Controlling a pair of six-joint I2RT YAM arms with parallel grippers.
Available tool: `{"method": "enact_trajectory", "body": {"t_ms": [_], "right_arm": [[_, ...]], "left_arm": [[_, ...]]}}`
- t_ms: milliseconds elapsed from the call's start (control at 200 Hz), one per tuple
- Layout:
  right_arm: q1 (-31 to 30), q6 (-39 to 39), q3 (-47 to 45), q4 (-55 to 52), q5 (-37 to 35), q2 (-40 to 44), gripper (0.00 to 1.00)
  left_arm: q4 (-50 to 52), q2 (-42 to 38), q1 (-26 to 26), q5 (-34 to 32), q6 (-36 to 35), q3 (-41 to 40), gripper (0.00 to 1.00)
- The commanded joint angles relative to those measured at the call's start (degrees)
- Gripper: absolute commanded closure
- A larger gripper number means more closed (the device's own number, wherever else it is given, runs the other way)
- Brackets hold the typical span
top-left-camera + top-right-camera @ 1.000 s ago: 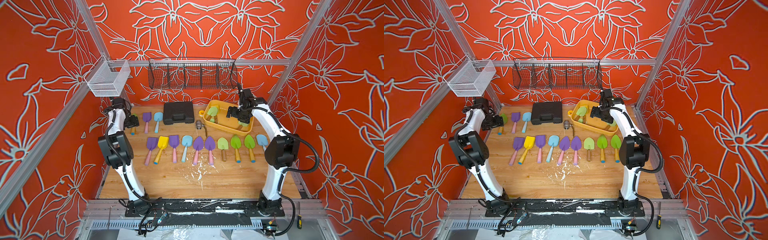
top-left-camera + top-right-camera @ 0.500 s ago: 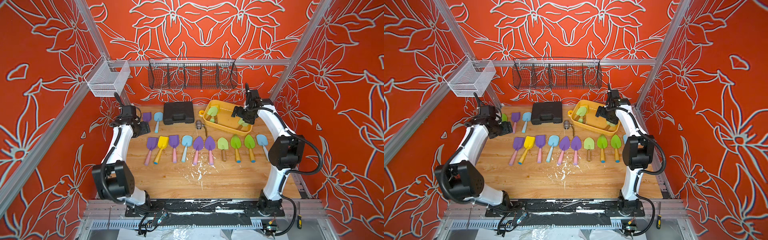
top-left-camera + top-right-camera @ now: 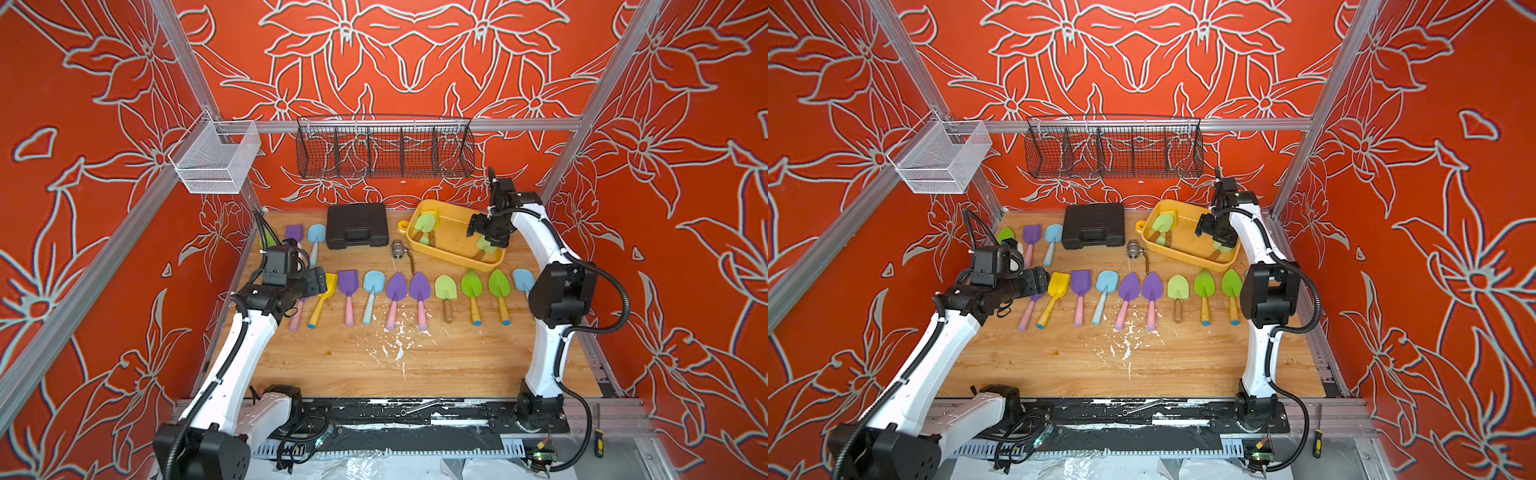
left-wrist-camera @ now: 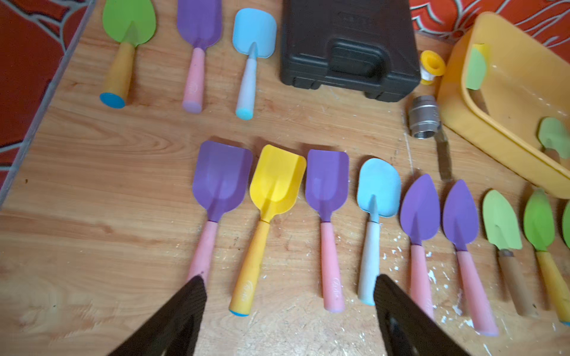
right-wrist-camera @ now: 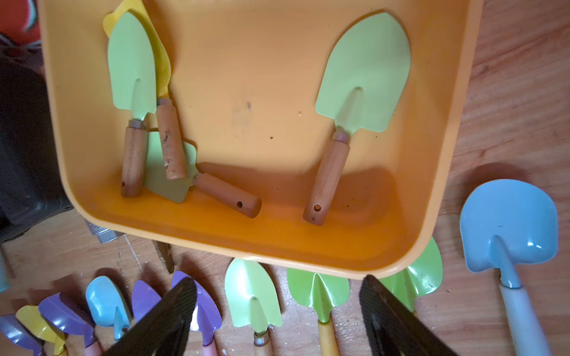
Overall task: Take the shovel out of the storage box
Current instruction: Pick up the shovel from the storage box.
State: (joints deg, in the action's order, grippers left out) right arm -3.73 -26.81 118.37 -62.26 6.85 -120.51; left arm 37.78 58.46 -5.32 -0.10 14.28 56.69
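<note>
The storage box (image 3: pixel 451 232) is a shallow yellow-orange tub at the back right of the table, also seen at close range in the right wrist view (image 5: pixel 246 234). Near one end of it lies a pale green shovel (image 5: pixel 364 74) with a wooden handle. At the other end three shovels (image 5: pixel 132 61) lie piled together. My right gripper (image 3: pixel 488 237) hangs over the box's right end, open and empty; in its wrist view it (image 5: pixel 277 286) straddles the box rim. My left gripper (image 3: pixel 322 282) is open and empty above the left end of the shovel row (image 4: pixel 288 282).
Several coloured shovels (image 3: pixel 395 286) lie in a row across the table. Three more (image 3: pixel 316 235) lie at the back left. A black tool case (image 3: pixel 356 226) and a metal fitting (image 3: pixel 397 249) sit beside the box. A black wire basket (image 3: pixel 384 147) and a white mesh basket (image 3: pixel 214 162) hang on the frame.
My left arm has swung from the back left corner forward, its gripper now over the left end of the row. My right gripper has stayed above the box, shifting only slightly.
</note>
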Motion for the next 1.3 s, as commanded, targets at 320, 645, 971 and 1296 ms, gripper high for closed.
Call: {"method": "enact_trajectory", "body": {"t_ms": [320, 645, 971, 1296], "right_arm": [[1.3, -0.5, 13.6, -9.0, -7.8, -15.2, 0.24], [2.3, -5.3, 16.3, -7.3, -8.4, -22.3, 0.33], [2.6, -7.9, 20.8, -7.7, -7.4, -28.1, 0.52], [2.3, -9.4, 20.6, -5.2, -4.7, -24.5, 0.97]], "left_arm": [[-1.5, 5.3, -18.4, -7.1, 0.9, 11.3, 0.14], [-3.9, 15.2, -25.9, -5.8, -2.8, 21.5, 0.14], [-4.4, 20.7, -26.2, -2.1, -4.4, 26.5, 0.14], [-5.7, 23.1, -26.2, 0.3, -5.0, 28.2, 0.14]]}}
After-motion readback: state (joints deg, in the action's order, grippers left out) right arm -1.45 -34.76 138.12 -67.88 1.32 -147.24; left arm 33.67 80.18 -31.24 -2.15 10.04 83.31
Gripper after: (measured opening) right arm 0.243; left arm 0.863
